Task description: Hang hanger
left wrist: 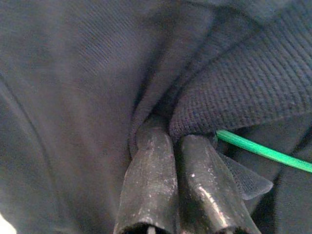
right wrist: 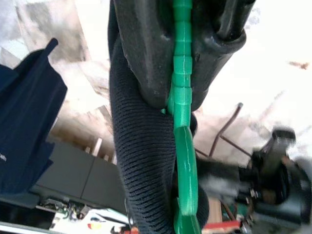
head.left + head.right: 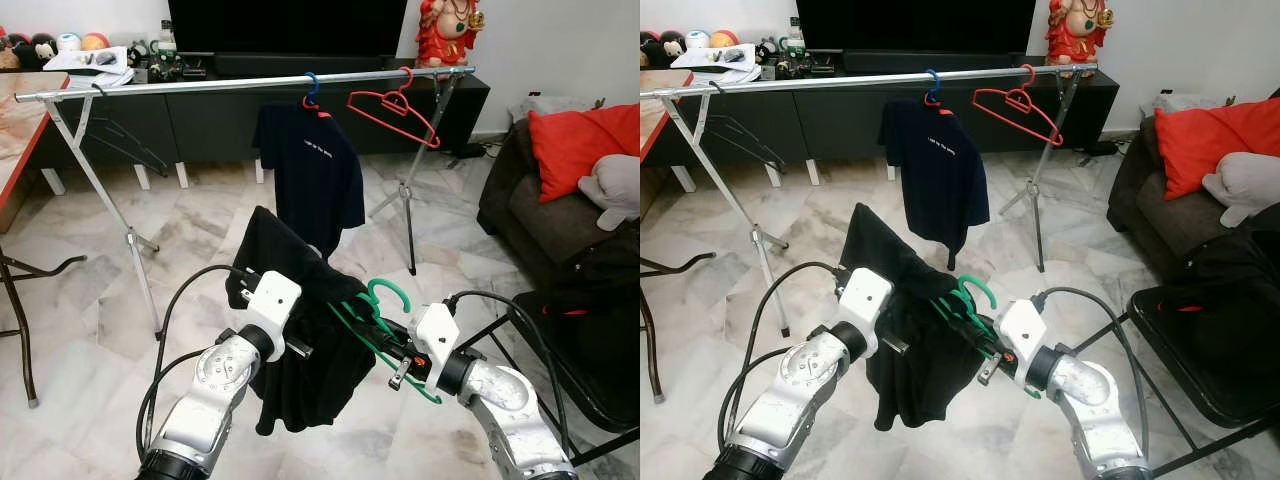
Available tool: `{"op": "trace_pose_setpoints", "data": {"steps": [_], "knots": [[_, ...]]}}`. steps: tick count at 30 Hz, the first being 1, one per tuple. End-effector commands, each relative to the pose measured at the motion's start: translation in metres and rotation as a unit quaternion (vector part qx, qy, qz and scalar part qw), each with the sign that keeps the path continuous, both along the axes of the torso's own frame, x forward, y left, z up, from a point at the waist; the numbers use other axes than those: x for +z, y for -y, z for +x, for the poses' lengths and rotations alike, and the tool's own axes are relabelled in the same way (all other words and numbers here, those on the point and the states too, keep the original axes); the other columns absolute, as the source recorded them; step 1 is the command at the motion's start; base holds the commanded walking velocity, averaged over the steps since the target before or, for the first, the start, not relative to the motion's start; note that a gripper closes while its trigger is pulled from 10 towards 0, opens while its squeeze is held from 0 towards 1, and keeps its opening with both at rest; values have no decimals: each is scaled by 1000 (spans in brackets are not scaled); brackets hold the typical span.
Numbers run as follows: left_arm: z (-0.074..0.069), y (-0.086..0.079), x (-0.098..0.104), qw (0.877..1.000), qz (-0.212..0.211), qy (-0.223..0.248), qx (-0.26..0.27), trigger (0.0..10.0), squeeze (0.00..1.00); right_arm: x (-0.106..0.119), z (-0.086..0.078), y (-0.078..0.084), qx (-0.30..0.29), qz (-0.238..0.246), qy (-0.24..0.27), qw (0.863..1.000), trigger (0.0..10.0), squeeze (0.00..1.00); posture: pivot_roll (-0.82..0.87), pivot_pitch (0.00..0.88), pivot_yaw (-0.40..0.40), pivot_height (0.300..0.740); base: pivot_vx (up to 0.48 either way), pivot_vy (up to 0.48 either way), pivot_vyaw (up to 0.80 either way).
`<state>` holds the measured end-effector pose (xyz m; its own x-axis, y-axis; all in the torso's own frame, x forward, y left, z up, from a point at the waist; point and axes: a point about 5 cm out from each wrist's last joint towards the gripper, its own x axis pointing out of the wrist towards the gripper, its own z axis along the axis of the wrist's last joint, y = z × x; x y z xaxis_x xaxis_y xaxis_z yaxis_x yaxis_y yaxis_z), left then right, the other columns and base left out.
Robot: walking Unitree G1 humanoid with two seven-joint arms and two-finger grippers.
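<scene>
A green hanger (image 3: pixel 385 305) is partly inside a black shirt (image 3: pixel 300 330) low in front of me. My right gripper (image 3: pixel 385 340) is shut on the hanger's green shoulder, with the shirt's knit collar (image 2: pixel 141 161) beside its fingers. My left gripper (image 1: pixel 178 141) is shut on the black shirt's fabric, and the green hanger wire (image 1: pixel 263 152) runs just past its fingertips. Beyond stands a silver clothes rail (image 3: pixel 240 82) holding a navy T-shirt (image 3: pixel 315 170) on a blue hanger and an empty red hanger (image 3: pixel 393 108).
A dark sofa with a red cushion (image 3: pixel 580 140) is at the right, a black folding chair (image 3: pixel 590 340) near my right arm. A table edge (image 3: pixel 20 130) is at the left. A TV cabinet (image 3: pixel 300 100) stands behind the rail on the marble floor.
</scene>
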<state>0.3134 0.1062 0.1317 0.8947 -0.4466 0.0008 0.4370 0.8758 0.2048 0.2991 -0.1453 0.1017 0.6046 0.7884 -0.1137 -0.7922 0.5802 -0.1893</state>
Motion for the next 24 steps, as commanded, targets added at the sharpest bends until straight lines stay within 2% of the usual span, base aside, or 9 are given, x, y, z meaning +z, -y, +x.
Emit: {"op": "trace_pose_setpoints", "data": {"steps": [1, 7, 13, 14, 18, 20, 24], "knots": [[2, -7, 1, 1000, 4, 6, 20, 0, 0, -4, -2, 4, -1, -12, 1, 1000, 0, 0, -30, 82, -57, 721, 0, 0, 0], [5, -11, 4, 999, 1, 13, 41, 0, 0, -11, -3, 8, -8, -26, -11, 1000, 0, 0, -29, 80, -57, 721, 0, 0, 0], [7, -17, 6, 998, 0, 20, 59, 0, 0, -21, -6, 13, -7, -64, -22, 998, 0, 0, -28, 77, -54, 721, 0, 0, 0], [8, -19, 7, 998, 0, 22, 66, 0, 0, -28, -8, 17, -11, -90, -34, 995, 0, 0, -29, 77, -54, 721, 0, 0, 0], [8, -22, 7, 997, 1, 23, 75, 0, 0, -42, -11, 26, -24, -137, -54, 989, 0, 0, -30, 79, -54, 721, 0, 0, 0], [8, -24, 6, 996, 3, 24, 84, 0, 0, -54, -14, 34, -40, -179, -73, 980, 0, 0, -32, 80, -53, 721, 0, 0, 0], [8, -26, 5, 995, 5, 24, 96, 0, 0, -60, -16, 38, -43, -196, -82, 976, 0, 0, -30, 82, -54, 721, 0, 0, 0]]}}
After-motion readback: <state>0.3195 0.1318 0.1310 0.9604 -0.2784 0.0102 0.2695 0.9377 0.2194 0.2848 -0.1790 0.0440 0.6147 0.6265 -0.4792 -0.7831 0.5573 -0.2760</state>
